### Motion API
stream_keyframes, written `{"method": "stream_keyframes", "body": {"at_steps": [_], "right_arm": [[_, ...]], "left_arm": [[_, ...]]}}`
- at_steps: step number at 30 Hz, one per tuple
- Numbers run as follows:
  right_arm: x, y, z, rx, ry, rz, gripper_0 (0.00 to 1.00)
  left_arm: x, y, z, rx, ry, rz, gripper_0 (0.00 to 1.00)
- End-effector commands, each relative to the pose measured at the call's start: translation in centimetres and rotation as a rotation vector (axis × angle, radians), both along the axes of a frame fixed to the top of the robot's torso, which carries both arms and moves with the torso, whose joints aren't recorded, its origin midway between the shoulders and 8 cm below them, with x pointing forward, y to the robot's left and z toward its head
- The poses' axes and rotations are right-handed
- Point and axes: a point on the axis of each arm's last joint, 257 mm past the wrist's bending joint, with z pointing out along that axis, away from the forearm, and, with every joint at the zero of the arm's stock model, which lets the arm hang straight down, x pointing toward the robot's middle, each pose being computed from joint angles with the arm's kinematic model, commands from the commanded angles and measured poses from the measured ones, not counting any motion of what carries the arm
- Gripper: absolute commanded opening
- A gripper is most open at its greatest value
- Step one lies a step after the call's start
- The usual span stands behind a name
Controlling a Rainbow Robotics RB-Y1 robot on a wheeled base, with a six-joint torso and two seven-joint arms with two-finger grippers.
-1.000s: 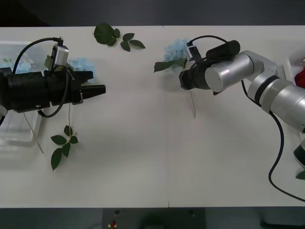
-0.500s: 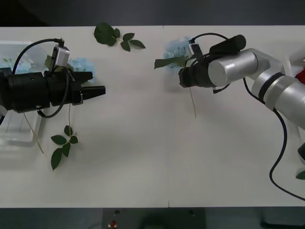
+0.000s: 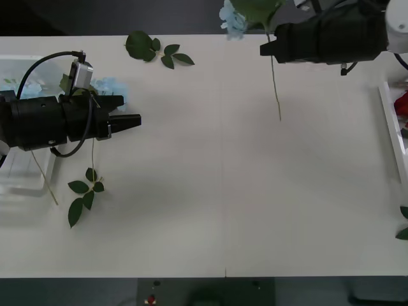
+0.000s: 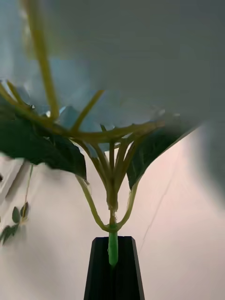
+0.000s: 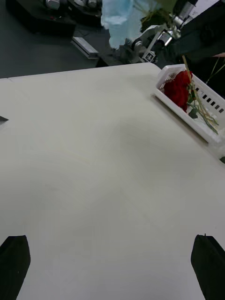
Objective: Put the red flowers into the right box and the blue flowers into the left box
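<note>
My right gripper (image 3: 264, 48) is raised over the table's far right and is shut on the stem of a blue flower (image 3: 233, 16). The pale bloom sticks out to the left and the thin stem dangles toward the table. In the right wrist view the black fingers (image 4: 101, 267) pinch the green stem (image 4: 112, 248) below broad leaves. My left gripper (image 3: 131, 120) hovers open at the left, beside another blue flower (image 3: 111, 86) lying on the table. The left box (image 3: 19, 186) holds blue blooms (image 3: 29, 89). Red flowers (image 5: 178, 89) lie in the right box (image 5: 213, 101).
A green leaf sprig (image 3: 156, 50) lies at the table's far edge and another sprig (image 3: 83, 192) sits near the left box. Two leaves show at the right edge. The right box's rim (image 3: 390, 118) runs along the table's right side.
The right gripper has lifted the blue flower off the table, rising and swinging toward the far right. The left arm has stayed where it was.
</note>
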Motion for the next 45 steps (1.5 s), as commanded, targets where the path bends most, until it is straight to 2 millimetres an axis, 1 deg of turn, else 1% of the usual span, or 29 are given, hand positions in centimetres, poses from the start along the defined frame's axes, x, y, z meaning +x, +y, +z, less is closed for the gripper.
{"method": "stream_keyframes", "body": {"at_steps": [1,3,7,10,16,18,22,25,32,39,45], "right_arm": [[-1.8,-0.3,2.2,-0.023,-0.106,0.122,0.00],[-2.3,-0.3,2.5,-0.018,-0.145,0.161,0.00],[-2.9,0.6,3.1,-0.021,-0.254,0.228,0.00],[-3.4,2.5,3.9,0.024,-0.341,0.282,0.00],[-4.4,5.2,5.0,0.092,-0.454,0.346,0.00],[-5.1,6.1,5.3,0.113,-0.475,0.376,0.00],[-6.3,7.7,5.8,0.162,-0.470,0.422,0.00],[-6.8,9.1,5.9,0.197,-0.462,0.437,0.00],[-7.4,11.8,6.0,0.265,-0.445,0.442,0.00],[-7.8,14.3,6.3,0.327,-0.431,0.439,0.00],[-8.0,15.6,5.9,0.345,-0.418,0.436,0.00]], "left_arm": [[0.4,-1.8,2.7,-0.059,-0.036,-0.012,1.00],[0.5,-2.6,2.7,-0.091,-0.032,-0.007,1.00],[0.7,-4.1,3.0,-0.153,-0.031,0.004,1.00],[1.0,-5.4,3.4,-0.206,-0.031,0.013,1.00],[1.0,-7.8,4.7,-0.315,-0.022,0.014,1.00],[1.0,-8.1,5.1,-0.339,-0.020,0.014,1.00],[1.0,-8.5,5.3,-0.354,-0.019,0.011,1.00],[0.9,-8.9,5.5,-0.365,-0.021,0.006,1.00],[0.9,-10.3,5.9,-0.382,-0.034,-0.003,1.00],[1.2,-12.1,6.3,-0.342,-0.078,-0.015,1.00],[0.6,-14.2,6.3,-0.317,-0.084,-0.057,1.00]]}}
